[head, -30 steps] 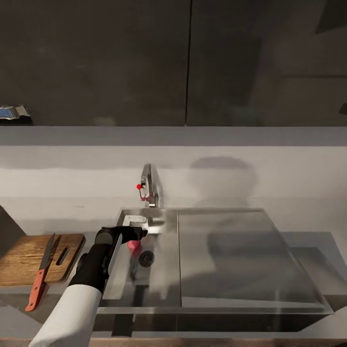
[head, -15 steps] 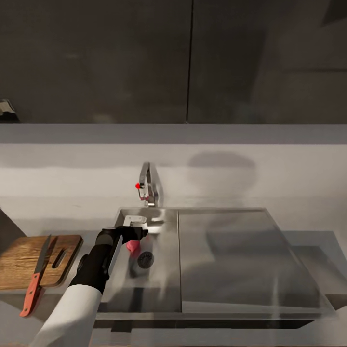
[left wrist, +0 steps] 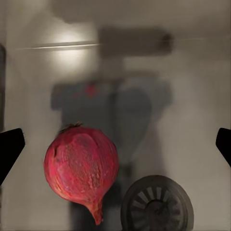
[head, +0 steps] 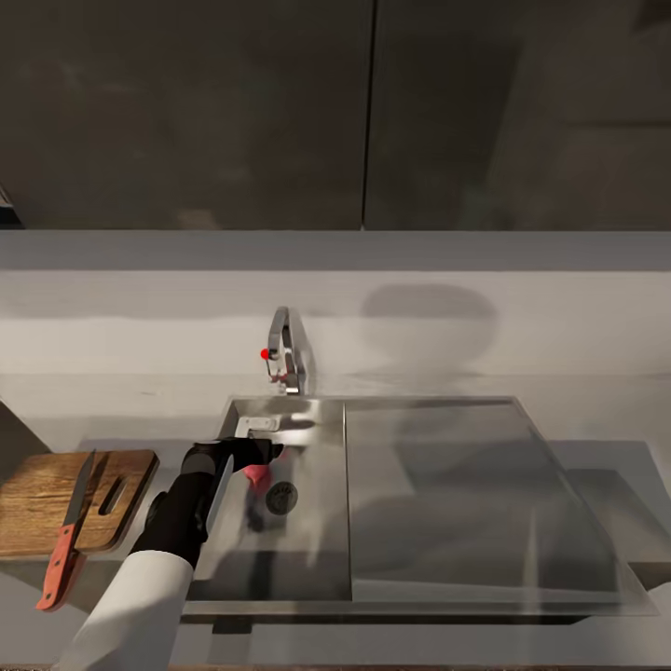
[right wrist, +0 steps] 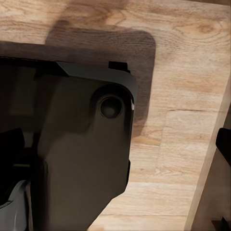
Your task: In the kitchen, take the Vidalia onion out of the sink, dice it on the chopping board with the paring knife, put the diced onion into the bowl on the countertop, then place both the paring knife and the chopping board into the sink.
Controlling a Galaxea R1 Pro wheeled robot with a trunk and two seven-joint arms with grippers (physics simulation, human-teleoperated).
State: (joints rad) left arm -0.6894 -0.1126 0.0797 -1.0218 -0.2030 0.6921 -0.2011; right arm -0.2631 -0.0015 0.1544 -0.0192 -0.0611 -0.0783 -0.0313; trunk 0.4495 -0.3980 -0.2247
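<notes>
**Onion waiting on the basin floor, left claw spread above it**

The Vidalia onion [left wrist: 81, 168], red-skinned here and round with a tapering tip, lies on the floor of the sink [head: 317, 559], just beside the round dark drain [left wrist: 157, 204]. It looks firm and light, but its smooth papery skin and rounded shape would likely let it roll or squirt out of a shallow pinch. The safest hold is probably across its widest middle, clear of the pointed end.

The left gripper [head: 250, 454] hangs over it with its fingers spread wide, one dark fingertip [left wrist: 9, 149] at each edge of the left wrist view, the onion nearer one of them and neither touching it. For the right gripper, I cannot tell whether it is open or shut.

Left of the sink, the chopping board [head: 42, 499] rests on the countertop [head: 596, 457] with the paring knife [head: 63, 545] lying across it, its red handle overhanging the near edge. The faucet [head: 284, 349] stands behind the basin.
</notes>
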